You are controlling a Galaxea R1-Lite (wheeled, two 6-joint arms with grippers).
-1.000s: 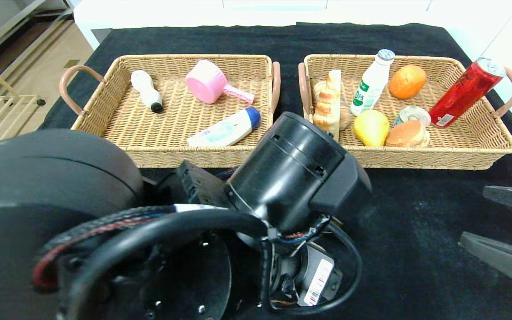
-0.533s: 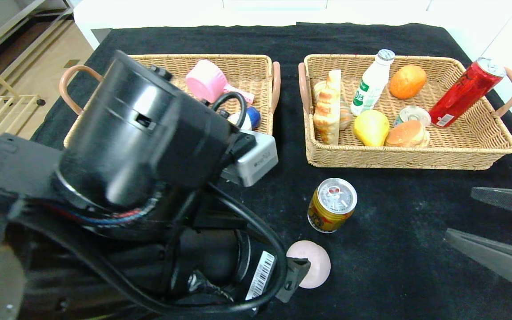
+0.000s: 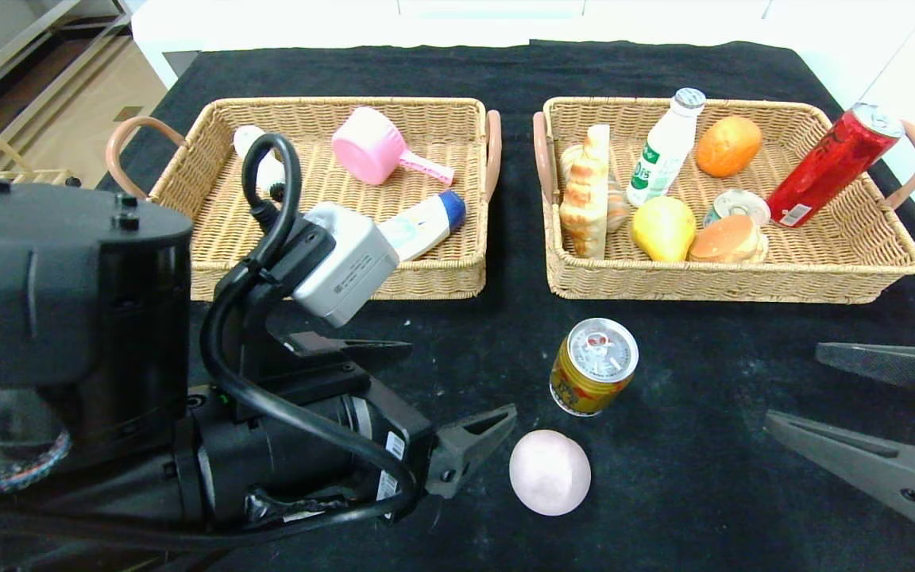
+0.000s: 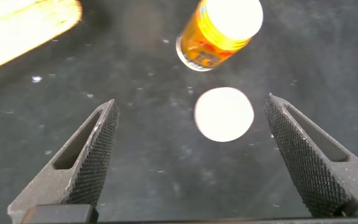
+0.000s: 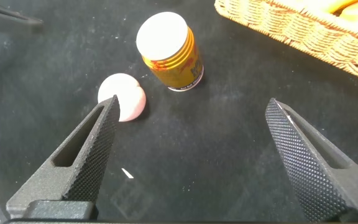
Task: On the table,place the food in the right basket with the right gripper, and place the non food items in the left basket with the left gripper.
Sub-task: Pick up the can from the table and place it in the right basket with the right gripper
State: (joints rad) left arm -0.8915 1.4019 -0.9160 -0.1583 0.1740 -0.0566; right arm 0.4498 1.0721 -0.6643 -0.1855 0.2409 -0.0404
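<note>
**Both end effectors open over the bench, can and pink ball loose in front**

Left end effector (image 3: pixel 457 389) is held well above the near-left bench (image 3: pixel 712 373), jaws spread wide, nothing held. It points right, twd the pink ball (image 3: pixel 550 472); near fingertip is well above and short of the ball, not touching. In the left wrist view the ball (image 4: pixel 224 114) lies ahead of the end effector (image 4: pixel 191 155), between the lines of the two fingers, w/ the yellow can (image 4: pixel 219 31) beyond it.

Right end effector (image 3: pixel 791 389) is at the near-right edge, also fully open & empty, pointing left twd the same two items. Right wrist view: end effector (image 5: pixel 188 158) open, can (image 5: pixel 166 53) and ball (image 5: pixel 122 96) ahead of it, well apart from the fingers.

Yellow can (image 3: pixel 593 366) stands upright on the bench, just near of the right basket (image 3: pixel 743 282), ball just near-left of it; whether the two touch I can't tell.

Left basket (image 3: pixel 211 230) holds a pink scoop (image 3: pixel 378 151), a white tube w/ blue cap (image 3: pixel 422 222) and a white bottle w/ dark cap (image 3: pixel 255 155), partly hidden by the left arm's cable.

Right basket holds a bread piece (image 3: pixel 586 195), white drink bottle (image 3: pixel 664 151), an orange (image 3: pixel 728 145), a pear (image 3: pixel 663 228), a bun (image 3: pixel 730 239), a small tin (image 3: pixel 738 203), and a red can (image 3: pixel 831 163) leaning on the far-right rim.
</note>
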